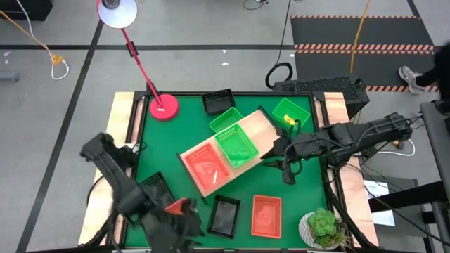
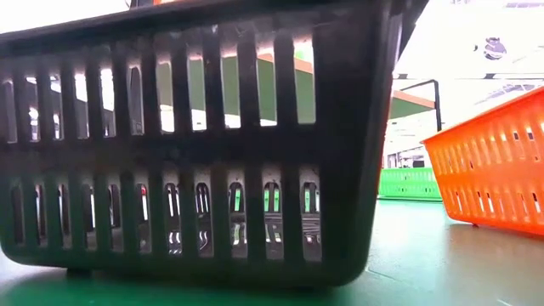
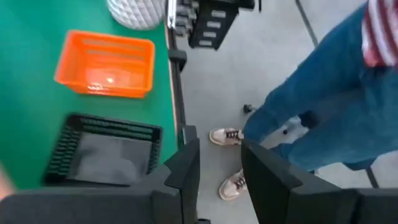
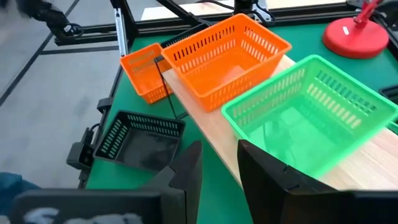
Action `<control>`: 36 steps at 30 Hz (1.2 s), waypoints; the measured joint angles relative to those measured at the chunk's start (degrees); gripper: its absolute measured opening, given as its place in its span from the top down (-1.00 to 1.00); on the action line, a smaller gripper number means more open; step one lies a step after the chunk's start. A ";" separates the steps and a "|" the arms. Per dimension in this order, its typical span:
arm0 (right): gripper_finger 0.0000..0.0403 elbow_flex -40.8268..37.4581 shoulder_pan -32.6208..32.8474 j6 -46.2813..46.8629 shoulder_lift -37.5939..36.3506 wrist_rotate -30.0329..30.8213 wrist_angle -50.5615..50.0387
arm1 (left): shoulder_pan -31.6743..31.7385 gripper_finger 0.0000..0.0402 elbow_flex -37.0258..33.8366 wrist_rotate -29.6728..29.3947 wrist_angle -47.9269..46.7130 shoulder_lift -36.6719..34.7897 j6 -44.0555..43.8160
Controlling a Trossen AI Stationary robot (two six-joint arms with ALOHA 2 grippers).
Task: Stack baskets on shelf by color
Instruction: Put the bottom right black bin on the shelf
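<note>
Meanwhile, baskets half sorted on the angled shelf

The shelf carries an orange basket and a green basket, with another green one at its far end. The right claw hovers just beside the shelf, its fingers slightly apart and gripping nothing; the left claw, likewise apart and empty, hangs off the counter's near edge. Next, approach a loose basket squarely, pinch one wall, and lower it level onto its matching colour. No readable writing shows.

Our left gripper low at seven o'clock, jaws slightly parted, right gripper reaching in from three o'clock, jaws slightly parted, both empty
</note>
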 joint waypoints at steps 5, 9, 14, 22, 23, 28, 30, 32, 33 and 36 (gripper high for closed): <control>0.51 0.00 0.00 0.05 -5.12 -0.04 -5.55 | -0.05 0.08 -0.07 -0.04 1.78 7.78 -3.54; 0.51 0.00 0.00 -0.09 -8.81 0.03 -8.98 | -0.05 -0.19 -0.07 0.60 1.15 13.26 -4.15; 0.51 0.00 0.00 0.85 -11.77 0.01 -10.34 | 0.54 -0.27 -0.07 0.84 0.91 18.45 -2.67; 0.51 0.00 0.00 2.22 -12.54 -0.26 -10.29 | 4.38 -0.04 -0.07 2.42 -0.24 22.97 -1.22; 0.51 0.00 0.00 2.22 -12.54 -0.92 -10.15 | 4.69 -0.01 -0.07 3.18 -0.28 23.11 -1.07; 0.51 0.00 0.00 2.59 -12.55 -1.71 -9.06 | 4.96 0.14 -0.18 5.74 -0.66 23.63 0.34; 0.51 0.00 0.00 2.84 -12.54 -1.76 -9.08 | 4.85 0.19 -1.27 5.76 -0.57 23.63 -0.19; 0.51 0.00 0.00 2.74 -12.56 -1.72 -9.02 | 4.81 0.25 -2.71 5.84 -0.68 23.63 -0.91; 0.51 0.00 0.00 2.73 -12.54 -1.72 -9.04 | 4.81 0.28 -3.47 5.90 -0.76 23.65 -1.02; 0.51 0.00 0.00 2.32 -12.51 -1.70 -8.90 | 5.23 0.38 -5.21 6.37 0.09 23.65 -0.30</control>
